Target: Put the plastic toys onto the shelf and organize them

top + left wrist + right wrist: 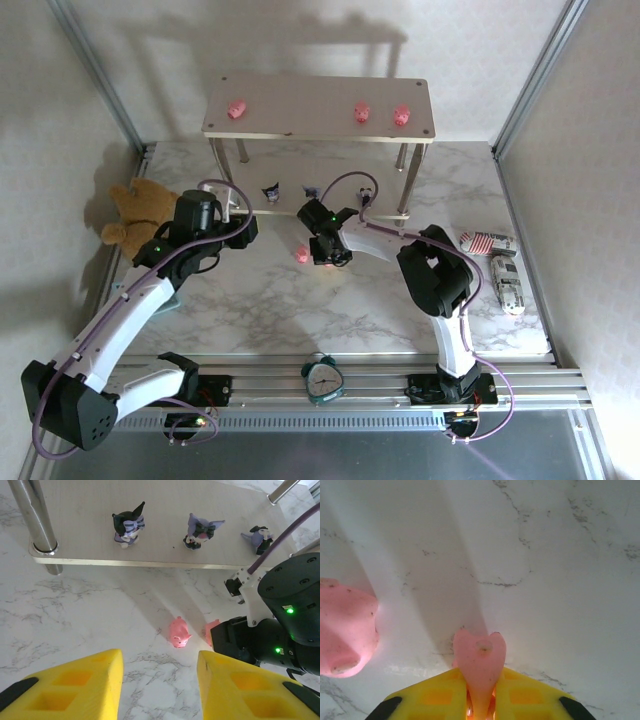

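**Right gripper pinching a pig in front of the shelf; left gripper spread**

Top external: you are looking down on the two-tier shelf of beige boards on thin silver metal legs. One small pink plastic pig is sitting near the left end of its upper board. A second pig and a third pig are sitting side by side toward the right end. The dark purple-and-white plastic figurines are standing in a row on the lower board. Your right gripper is hanging just in front of the shelf's middle. A loose pig is lying beside it on the white marble tabletop. Your left gripper is hovering in front of the shelf's left half. A brown plush teddy bear is lying left of the shelf, and a teal alarm clock is standing well in front of it.

Left wrist: the yellow fingers of your left gripper are standing wide apart, holding nothing. All three figurines are standing upright along the shelf's lower board, apart from one another. In front of the shelf the loose pig is lying on the marble. The pinched pig is peeking out beside it, half hidden by the black right arm.

Right wrist: your right gripper is pressing its yellow fingers against the pinched pig. The loose pig is lying just beside it, not touching.
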`<state>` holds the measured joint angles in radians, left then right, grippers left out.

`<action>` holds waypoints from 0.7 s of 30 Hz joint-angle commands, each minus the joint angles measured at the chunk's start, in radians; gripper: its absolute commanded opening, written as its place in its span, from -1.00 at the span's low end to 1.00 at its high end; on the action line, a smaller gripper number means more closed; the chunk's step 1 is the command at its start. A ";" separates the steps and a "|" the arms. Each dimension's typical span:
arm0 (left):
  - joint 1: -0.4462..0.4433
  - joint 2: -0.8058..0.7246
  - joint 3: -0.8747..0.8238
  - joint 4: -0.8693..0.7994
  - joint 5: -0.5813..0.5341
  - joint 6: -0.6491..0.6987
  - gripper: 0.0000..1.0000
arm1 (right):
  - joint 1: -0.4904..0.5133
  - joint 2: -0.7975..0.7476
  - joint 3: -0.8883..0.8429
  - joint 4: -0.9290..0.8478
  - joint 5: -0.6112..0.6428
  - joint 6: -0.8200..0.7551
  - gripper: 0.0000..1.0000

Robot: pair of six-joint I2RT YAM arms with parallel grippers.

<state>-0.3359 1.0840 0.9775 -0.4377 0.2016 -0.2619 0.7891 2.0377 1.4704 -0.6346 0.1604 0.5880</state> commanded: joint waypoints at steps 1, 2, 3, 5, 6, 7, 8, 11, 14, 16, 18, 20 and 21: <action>0.009 0.010 -0.002 0.016 0.021 0.012 -0.13 | 0.007 -0.089 -0.034 -0.017 0.016 -0.008 -0.72; 0.009 0.012 0.002 0.015 0.022 0.012 -0.13 | 0.007 -0.114 -0.036 -0.022 0.013 -0.012 -0.72; 0.009 0.016 0.009 0.012 0.022 0.011 -0.13 | 0.008 -0.145 -0.038 -0.033 0.015 -0.018 -0.72; 0.010 0.023 0.024 0.008 0.025 0.012 -0.13 | 0.010 -0.207 -0.024 -0.065 0.018 -0.036 -0.72; 0.011 0.027 0.035 0.004 0.026 0.012 -0.13 | 0.011 -0.241 -0.011 -0.084 0.018 -0.049 -0.72; 0.011 0.031 0.048 0.002 0.025 0.013 -0.13 | 0.010 -0.271 0.008 -0.106 0.017 -0.062 -0.72; 0.011 0.035 0.061 0.000 0.027 0.016 -0.14 | 0.011 -0.297 0.031 -0.126 0.013 -0.075 -0.72; 0.012 0.055 0.128 -0.019 0.023 0.030 -0.13 | 0.011 -0.363 0.132 -0.178 -0.003 -0.122 -0.71; 0.015 0.084 0.214 -0.043 0.035 0.042 -0.12 | 0.010 -0.384 0.282 -0.238 0.020 -0.184 -0.69; 0.015 0.105 0.263 -0.054 0.047 0.045 -0.12 | 0.011 -0.373 0.399 -0.273 0.036 -0.233 -0.66; 0.016 0.120 0.295 -0.055 0.056 0.049 -0.12 | 0.010 -0.341 0.513 -0.296 0.053 -0.278 -0.64; 0.017 0.131 0.321 -0.055 0.061 0.050 -0.12 | 0.006 -0.294 0.635 -0.321 0.075 -0.318 -0.64; 0.018 0.138 0.335 -0.054 0.061 0.052 -0.12 | 0.003 -0.264 0.696 -0.334 0.083 -0.336 -0.64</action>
<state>-0.3271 1.2030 1.2682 -0.4702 0.2394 -0.2317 0.7906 1.7035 2.0476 -0.8883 0.1947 0.3470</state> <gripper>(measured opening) 0.440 0.182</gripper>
